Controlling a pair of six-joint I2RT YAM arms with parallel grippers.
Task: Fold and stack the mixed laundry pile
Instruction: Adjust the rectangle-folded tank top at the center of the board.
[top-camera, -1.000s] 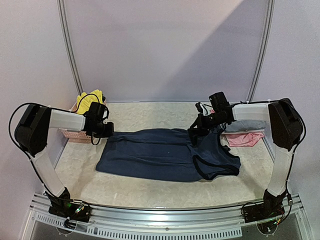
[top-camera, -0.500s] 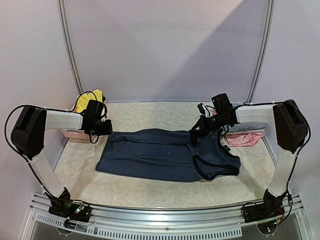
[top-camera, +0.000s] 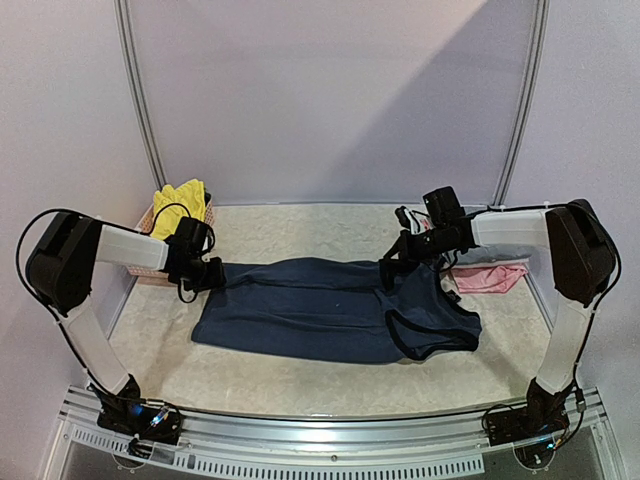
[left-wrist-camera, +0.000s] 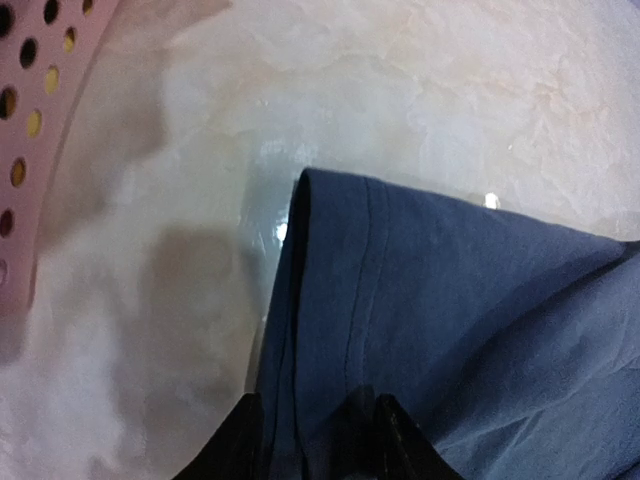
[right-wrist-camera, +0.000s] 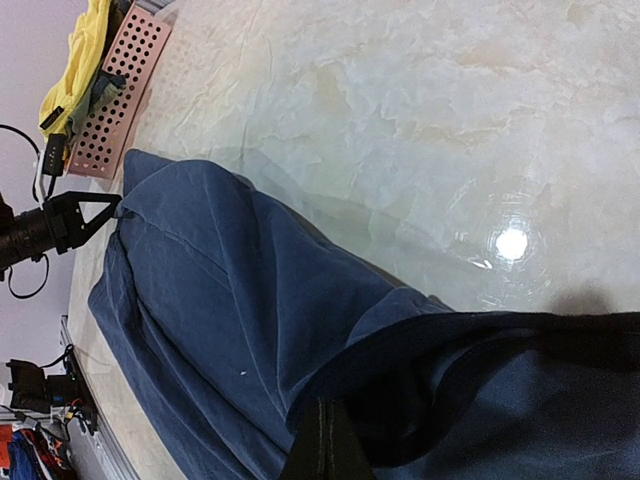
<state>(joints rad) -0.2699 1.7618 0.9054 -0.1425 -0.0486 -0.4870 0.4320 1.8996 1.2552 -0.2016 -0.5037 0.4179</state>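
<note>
At wrist level only: left claw (left-wrist-camera: 318, 432) part open at navy top, right claw (right-wrist-camera: 325, 445) tight on it.

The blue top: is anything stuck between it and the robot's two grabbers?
No, nothing visible is in the way. The left gripper straddles the hem corner of the blue top, and the right gripper pinches its far edge. The pink basket sits off to the side, clear of both.

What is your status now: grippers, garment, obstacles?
Left gripper part open on navy top, hem corner. Right gripper shut on its far edge. Top mostly flat on table. Pink basket close beside left gripper.
</note>
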